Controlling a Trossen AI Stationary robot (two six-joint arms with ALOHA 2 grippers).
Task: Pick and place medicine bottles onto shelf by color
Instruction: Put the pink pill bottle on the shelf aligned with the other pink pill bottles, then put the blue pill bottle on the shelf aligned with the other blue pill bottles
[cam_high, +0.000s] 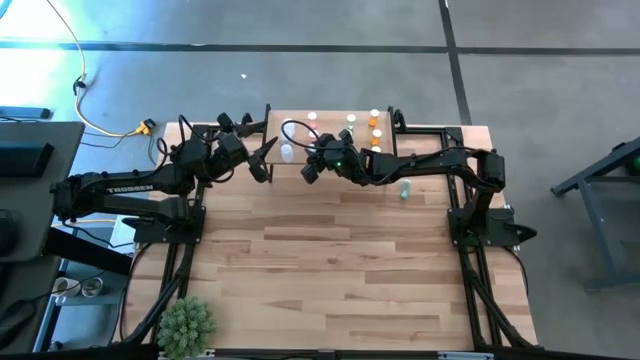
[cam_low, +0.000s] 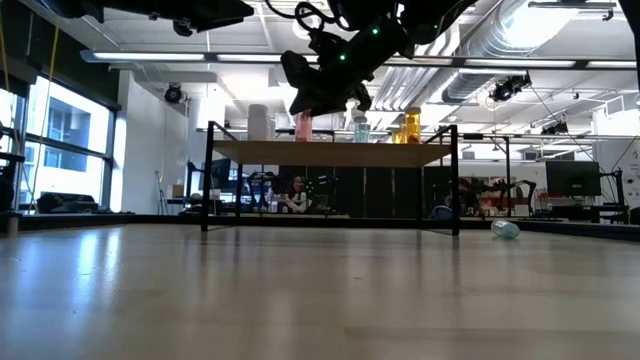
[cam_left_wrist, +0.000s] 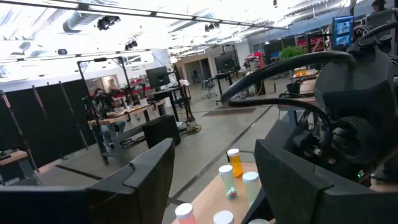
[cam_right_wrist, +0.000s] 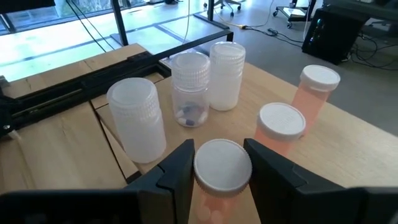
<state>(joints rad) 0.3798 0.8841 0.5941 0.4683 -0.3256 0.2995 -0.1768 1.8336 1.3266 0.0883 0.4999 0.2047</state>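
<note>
The right claw is positioned over the shelf, its two fingers straddling the white cap of a pink bottle; the fingers stand close beside the cap on both sides, but actual contact cannot be confirmed, so a grip cannot be told. In the low view the same claw hangs above the shelf board, with the pink bottle directly beneath it, and the bottle's base appears to rest on the board. Ahead of the right claw stand three white bottles grouped close together, one of them clear with small items inside. Beside the right claw, toward the shelf's outer edge, stand two further pink bottles, near each other but apart. Farther along the shelf from the right claw, orange bottles stand in a row next to a green one. One green bottle lies on the tabletop, off the shelf, under the right arm. The left claw is held at the shelf's left end, beside the right claw, with its fingers spread and nothing between them. A green spiky plant sits at the near tabletop edge, well apart from both claws.
</note>
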